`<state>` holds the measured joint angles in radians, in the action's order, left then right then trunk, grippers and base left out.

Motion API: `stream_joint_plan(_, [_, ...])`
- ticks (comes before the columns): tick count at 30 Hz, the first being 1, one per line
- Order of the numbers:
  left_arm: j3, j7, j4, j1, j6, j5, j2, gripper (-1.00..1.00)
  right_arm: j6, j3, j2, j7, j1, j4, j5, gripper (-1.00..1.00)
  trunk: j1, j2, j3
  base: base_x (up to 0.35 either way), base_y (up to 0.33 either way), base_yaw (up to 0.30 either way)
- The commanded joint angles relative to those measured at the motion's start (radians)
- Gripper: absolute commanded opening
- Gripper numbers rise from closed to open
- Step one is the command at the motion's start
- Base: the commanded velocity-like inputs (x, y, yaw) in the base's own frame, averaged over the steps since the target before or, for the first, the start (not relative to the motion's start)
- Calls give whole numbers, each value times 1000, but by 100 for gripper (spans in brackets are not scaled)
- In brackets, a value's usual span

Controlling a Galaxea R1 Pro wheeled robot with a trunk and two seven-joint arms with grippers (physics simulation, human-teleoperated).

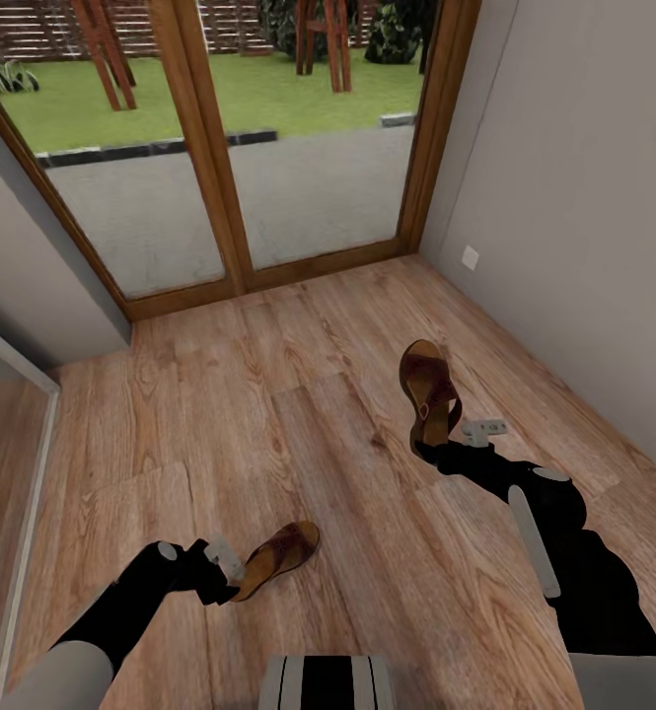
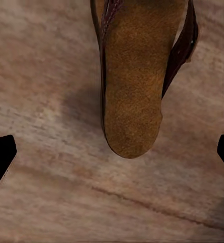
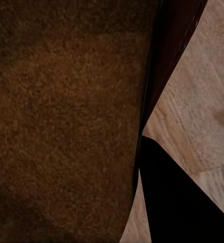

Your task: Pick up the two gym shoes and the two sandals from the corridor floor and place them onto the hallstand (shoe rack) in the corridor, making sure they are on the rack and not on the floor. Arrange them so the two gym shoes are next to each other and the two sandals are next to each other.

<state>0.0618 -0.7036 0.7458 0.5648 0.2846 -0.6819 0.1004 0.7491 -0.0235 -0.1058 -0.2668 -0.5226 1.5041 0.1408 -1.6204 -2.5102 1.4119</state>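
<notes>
One brown sandal (image 1: pixel 280 554) lies flat on the wood-plank corridor floor (image 1: pixel 268 414), its tan footbed up. My left gripper (image 1: pixel 229 575) sits just at its heel end, open. In the left wrist view the sandal (image 2: pixel 134 76) lies just beyond the wide-apart black fingertips (image 2: pixel 0 157), with nothing between them. My right gripper (image 1: pixel 436 446) is shut on the second sandal (image 1: pixel 428 387), holding it on end above the floor. That sandal's footbed (image 3: pixel 66 121) fills the right wrist view beside a black finger (image 3: pixel 182 202). The gym shoes and the hallstand are out of view.
A wood-framed glass door (image 1: pixel 209 197) closes the far end, with paving and lawn outside. A grey wall (image 1: pixel 584 247) with a white outlet (image 1: pixel 471 257) runs along the right. A white-edged panel (image 1: pixel 32 473) stands at the left. My base (image 1: pixel 328 682) shows at the bottom.
</notes>
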Motion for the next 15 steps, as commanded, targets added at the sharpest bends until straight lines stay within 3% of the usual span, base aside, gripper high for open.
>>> stream_joint_plan(1, [12, -4, 3, 1, 14, -8, 1, 100, 7, -1, 0, 3, -1, 1, 10, -100, 0, 0, 1, 0, 0, 0])
stream_joint_plan(3, [50, -3, 5, 4, 66, -41, 0, 100, 7, -1, 0, 3, -1, 0, 10, -100, 0, 0, 1, 0, 0, 0])
stream_joint_plan(5, [58, -2, 6, 4, 79, -53, 0, 100, 7, -1, 0, 3, -1, -1, 10, -100, 0, 0, 1, 0, 0, 0])
stream_joint_plan(15, [62, -1, 7, 4, 94, -62, -6, 100, 7, -1, 0, 3, -1, -1, 8, -100, 0, 0, 1, 0, 0, 0])
